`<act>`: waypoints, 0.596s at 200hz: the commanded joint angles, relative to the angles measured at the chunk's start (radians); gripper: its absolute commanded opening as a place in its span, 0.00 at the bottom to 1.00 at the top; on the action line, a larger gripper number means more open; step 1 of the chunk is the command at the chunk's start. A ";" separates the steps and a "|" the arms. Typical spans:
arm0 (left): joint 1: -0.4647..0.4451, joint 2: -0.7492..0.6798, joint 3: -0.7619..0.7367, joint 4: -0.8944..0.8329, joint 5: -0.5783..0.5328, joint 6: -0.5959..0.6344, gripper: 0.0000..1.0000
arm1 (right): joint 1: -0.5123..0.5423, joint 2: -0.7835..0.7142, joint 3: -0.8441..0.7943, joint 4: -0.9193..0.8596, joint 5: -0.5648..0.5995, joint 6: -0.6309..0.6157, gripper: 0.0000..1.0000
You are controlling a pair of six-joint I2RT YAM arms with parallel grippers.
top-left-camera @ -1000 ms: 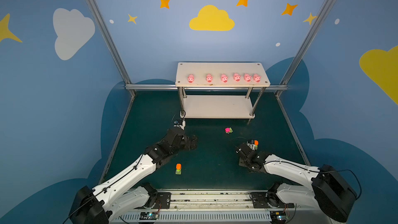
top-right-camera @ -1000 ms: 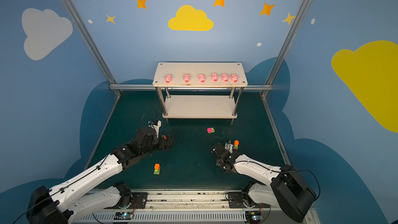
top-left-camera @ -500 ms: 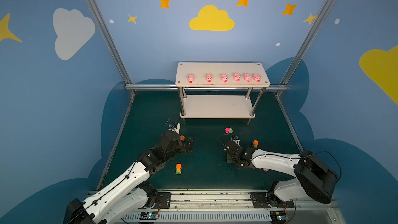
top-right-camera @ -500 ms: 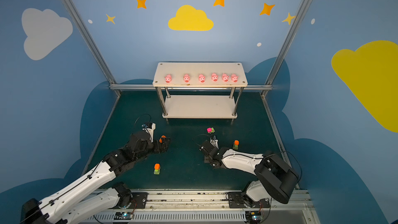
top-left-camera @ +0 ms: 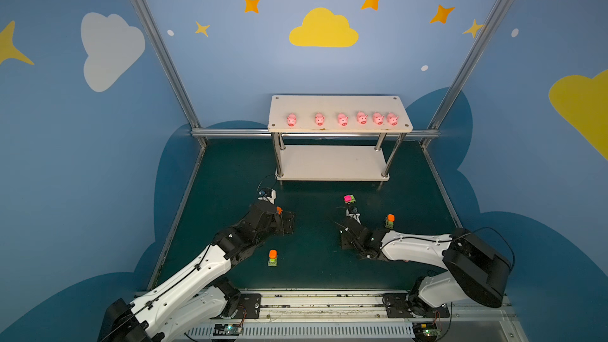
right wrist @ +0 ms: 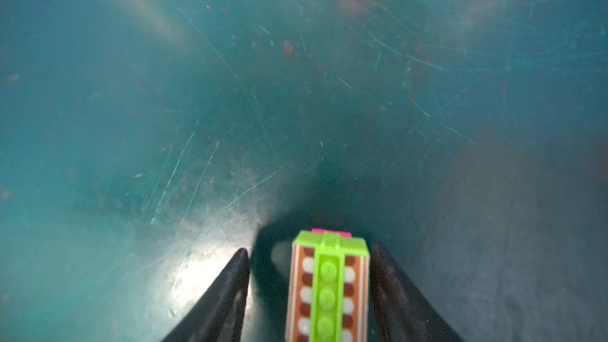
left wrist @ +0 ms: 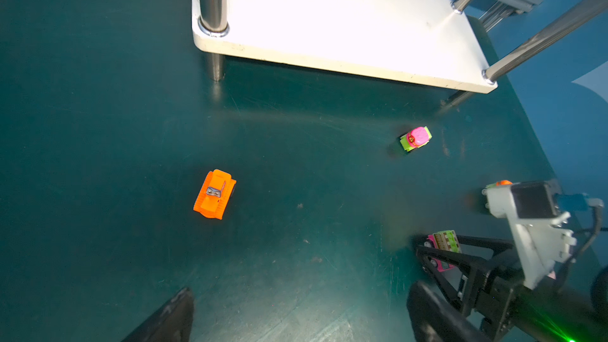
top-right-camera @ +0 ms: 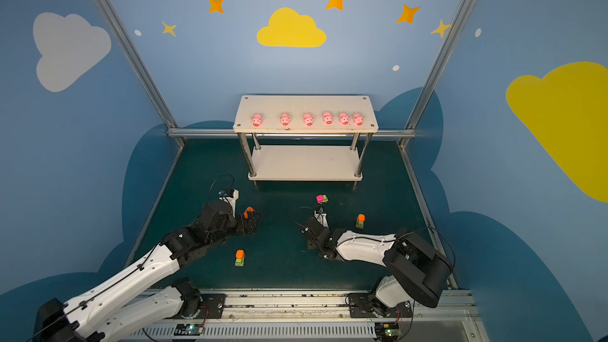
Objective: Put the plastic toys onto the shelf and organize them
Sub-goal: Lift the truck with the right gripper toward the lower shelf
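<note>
Several pink pigs (top-left-camera: pixel 342 119) stand in a row on the top board of the white shelf (top-left-camera: pixel 339 101). My right gripper (right wrist: pixel 309 250) is low on the green floor, open. A lime and magenta toy bus (right wrist: pixel 327 287) stands between its fingers, with a gap on one side. The left wrist view also shows this bus (left wrist: pixel 444 245). My left gripper (left wrist: pixel 301 294) is wide open and holds nothing. An orange vehicle (left wrist: pixel 215 194) lies on the floor just ahead of it and peeks out beside it in both top views (top-left-camera: pixel 279 210).
The shelf's lower board (top-left-camera: pixel 332 162) is bare. Loose on the floor are a magenta and green car (top-left-camera: pixel 349 198), an orange and green one (top-left-camera: pixel 390 221) right of my right gripper, and another (top-left-camera: pixel 272 257) near the front. Metal frame posts stand at the back corners.
My right arm has swept left across the floor and its jaws have spread apart around the bus. My left arm drew back a little, uncovering the orange vehicle.
</note>
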 commanded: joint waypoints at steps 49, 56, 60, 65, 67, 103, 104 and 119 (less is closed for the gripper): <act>-0.004 0.007 0.009 0.009 0.016 -0.027 1.00 | 0.084 0.036 -0.082 0.078 0.118 0.014 0.40; -0.004 0.005 0.010 0.006 0.016 -0.029 1.00 | 0.089 0.041 -0.087 0.088 0.118 0.013 0.36; -0.004 0.002 0.009 0.004 0.016 -0.031 1.00 | 0.091 0.045 -0.087 0.089 0.120 0.016 0.34; -0.004 -0.001 0.007 0.004 0.016 -0.034 1.00 | 0.094 0.047 -0.088 0.089 0.123 0.022 0.31; -0.005 -0.002 0.008 0.003 0.016 -0.034 1.00 | 0.095 0.047 -0.088 0.089 0.124 0.024 0.29; -0.008 -0.024 0.006 -0.012 0.014 -0.038 1.00 | 0.105 0.019 -0.078 0.050 0.138 0.029 0.24; -0.008 -0.025 0.006 -0.012 0.014 -0.038 1.00 | 0.105 0.017 -0.077 0.047 0.139 0.029 0.24; -0.010 -0.033 0.006 -0.018 0.013 -0.036 1.00 | 0.105 -0.029 -0.061 0.006 0.154 0.013 0.24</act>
